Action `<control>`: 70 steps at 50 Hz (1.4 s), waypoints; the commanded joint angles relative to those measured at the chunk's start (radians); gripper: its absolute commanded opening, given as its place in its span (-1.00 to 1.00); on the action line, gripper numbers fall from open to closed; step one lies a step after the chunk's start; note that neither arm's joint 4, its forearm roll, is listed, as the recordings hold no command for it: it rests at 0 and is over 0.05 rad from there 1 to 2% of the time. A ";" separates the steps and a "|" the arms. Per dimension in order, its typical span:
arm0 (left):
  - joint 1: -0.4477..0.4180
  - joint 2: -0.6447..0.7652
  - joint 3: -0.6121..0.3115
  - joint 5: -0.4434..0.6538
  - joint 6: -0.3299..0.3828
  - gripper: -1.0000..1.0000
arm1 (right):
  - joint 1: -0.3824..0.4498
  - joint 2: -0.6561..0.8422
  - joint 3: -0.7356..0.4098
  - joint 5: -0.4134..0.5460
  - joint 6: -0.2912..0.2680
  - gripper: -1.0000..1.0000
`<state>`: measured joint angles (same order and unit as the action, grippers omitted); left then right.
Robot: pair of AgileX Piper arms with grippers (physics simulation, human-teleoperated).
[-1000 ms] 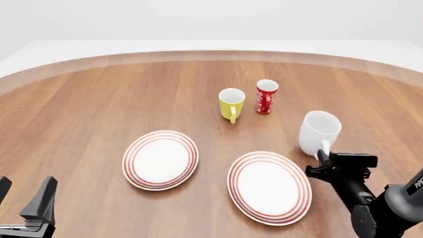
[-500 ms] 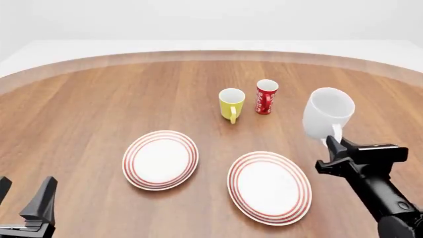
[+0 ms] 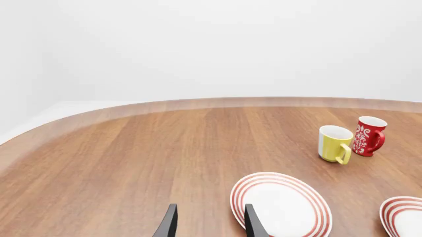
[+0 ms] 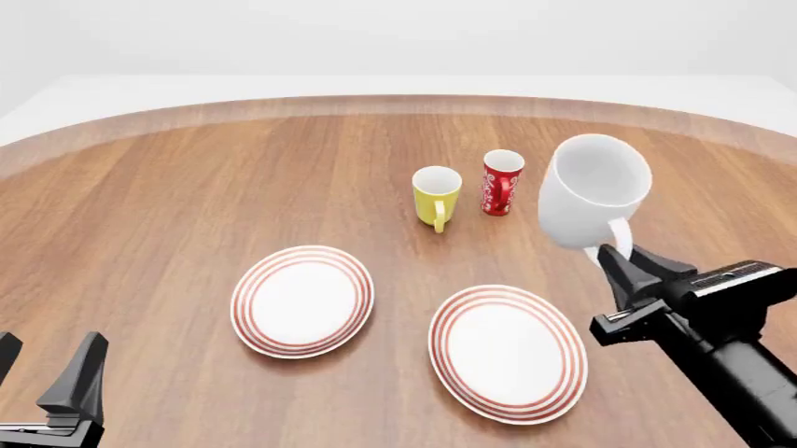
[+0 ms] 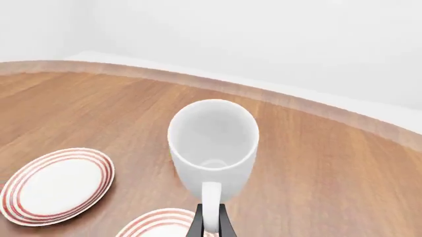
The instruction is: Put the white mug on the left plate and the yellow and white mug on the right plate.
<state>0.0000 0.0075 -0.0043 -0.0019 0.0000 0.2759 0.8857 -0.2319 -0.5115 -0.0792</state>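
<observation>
In the left wrist view, the left gripper (image 3: 209,223) is hanging low over the table (image 3: 132,163) with its fingers apart and nothing between them. The left plate (image 3: 280,205) is lying just beyond the fingertips, an edge of the right plate (image 3: 402,217) is showing past it, and the yellow and white mug (image 3: 335,143) is standing farther toward the table's far edge, just beside a red mug (image 3: 368,136).

In the front view, the right gripper (image 4: 613,273) is pinching the handle of the white mug (image 4: 593,190), which is hanging in the air, tilted with its mouth toward the camera, off the table and beyond the right plate's far right rim. The right arm is reaching in from the near right corner, forearm angled forward and up. The carry of the white mug appears to be the step in hand; the next move probably calls for swinging it across the right plate to the left plate, levelling it and lowering it there.

In the right wrist view, the gripper's fingers are clamping the white mug's handle, with both plates lying on the wood below.
</observation>
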 commanded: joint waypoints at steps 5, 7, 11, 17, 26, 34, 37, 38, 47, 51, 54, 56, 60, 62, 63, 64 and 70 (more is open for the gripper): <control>0.000 0.000 0.000 0.000 0.000 1.00 | 0.144 0.034 -0.061 0.002 -0.030 -1.00; 0.000 0.000 0.000 0.000 0.000 1.00 | 0.158 0.048 -0.070 -0.006 -0.034 -1.00; 0.000 0.000 0.000 0.000 0.000 1.00 | 0.188 0.084 -0.090 -0.024 -0.034 -1.00; 0.000 0.000 0.000 0.000 0.000 1.00 | 0.246 0.171 -0.130 -0.064 -0.040 -1.00; 0.000 0.000 0.000 0.000 0.000 1.00 | 0.315 0.292 -0.182 -0.122 -0.033 -1.00; 0.000 0.000 0.000 0.000 0.000 1.00 | 0.365 0.397 -0.234 -0.172 -0.023 -1.00; 0.000 0.000 0.000 0.000 0.000 1.00 | 0.374 0.427 -0.247 -0.188 -0.017 -1.00; 0.000 0.000 0.000 0.000 0.000 1.00 | 0.376 0.434 -0.251 -0.192 -0.015 -1.00; 0.000 0.000 0.000 0.000 0.000 1.00 | 0.411 0.514 -0.298 -0.215 -0.001 -1.00; 0.000 0.000 0.000 0.000 0.000 1.00 | 0.439 0.563 -0.325 -0.218 0.004 -1.00; 0.000 0.000 0.000 0.000 0.000 1.00 | 0.450 0.594 -0.344 -0.224 0.008 -1.00; 0.000 0.000 0.000 0.000 0.000 1.00 | 0.456 0.608 -0.352 -0.227 0.010 -1.00; 0.000 0.000 0.000 0.000 0.000 1.00 | 0.474 0.646 -0.376 -0.234 0.015 -1.00; 0.000 0.000 0.000 0.000 0.000 1.00 | 0.484 0.662 -0.388 -0.234 0.016 -1.00; 0.000 0.000 0.000 0.000 0.000 1.00 | 0.486 0.669 -0.393 -0.236 0.017 -1.00; 0.000 0.000 0.000 0.000 0.000 1.00 | 0.492 0.678 -0.400 -0.236 0.017 -1.00; 0.000 0.000 0.000 0.000 0.000 1.00 | 0.514 0.728 -0.443 -0.239 0.025 -1.00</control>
<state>0.0000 0.0075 -0.0043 -0.0019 0.0000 0.7501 1.5311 -0.6092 -0.7383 -0.0703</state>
